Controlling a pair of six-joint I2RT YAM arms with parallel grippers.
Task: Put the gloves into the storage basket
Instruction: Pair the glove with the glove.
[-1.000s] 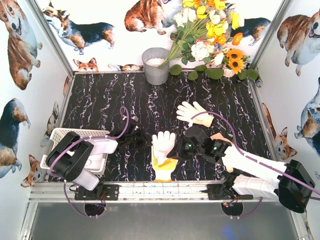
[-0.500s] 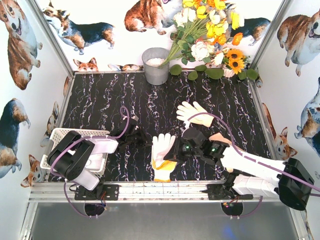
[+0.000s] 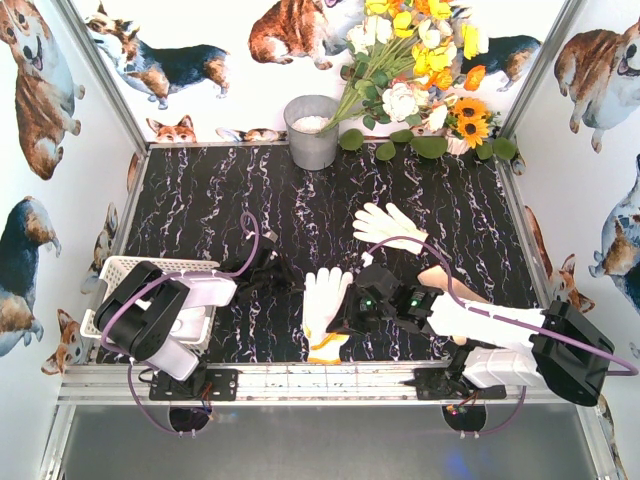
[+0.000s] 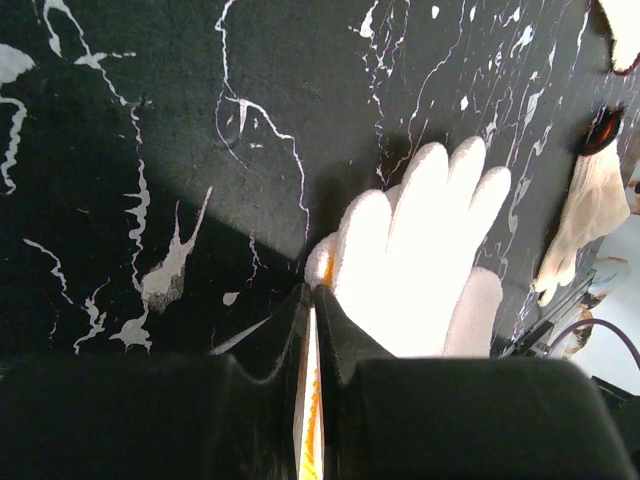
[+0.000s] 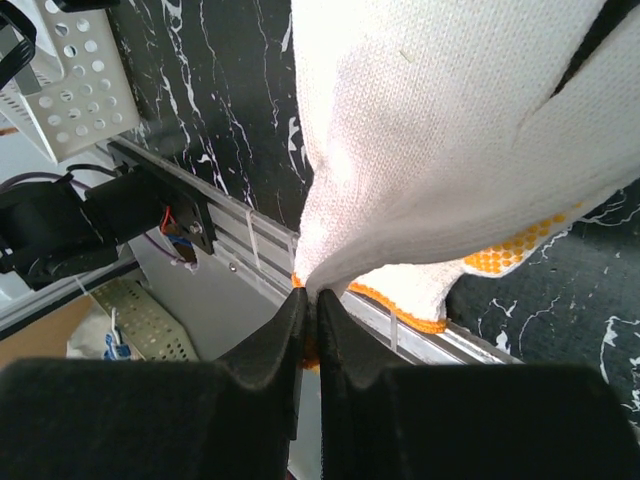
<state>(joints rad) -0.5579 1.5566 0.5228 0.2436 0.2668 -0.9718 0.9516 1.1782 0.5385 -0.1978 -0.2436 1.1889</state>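
Observation:
A white glove (image 3: 325, 292) with an orange cuff lies near the front edge of the table. My right gripper (image 3: 342, 322) is shut on its cuff edge; the right wrist view shows the fabric (image 5: 430, 120) pinched at my right gripper (image 5: 310, 296) and pulled up. Beneath it lies glove fabric with an orange hem and yellow dots (image 5: 500, 258). My left gripper (image 3: 283, 280) is shut, its tips (image 4: 312, 290) at the glove's (image 4: 420, 260) left edge. A second glove (image 3: 385, 225) lies further back. The white storage basket (image 3: 125, 268) stands at the left, partly under the left arm.
A grey metal bucket (image 3: 312, 132) stands at the back, with flowers (image 3: 420, 60) to its right. A pale glove-like piece (image 3: 445, 278) shows behind the right arm. The table's metal front rail (image 3: 320, 378) runs just below the held cuff.
My right gripper has shifted left and toward the front edge with the cuff in it, dragging the glove slightly left. The left arm has stayed put.

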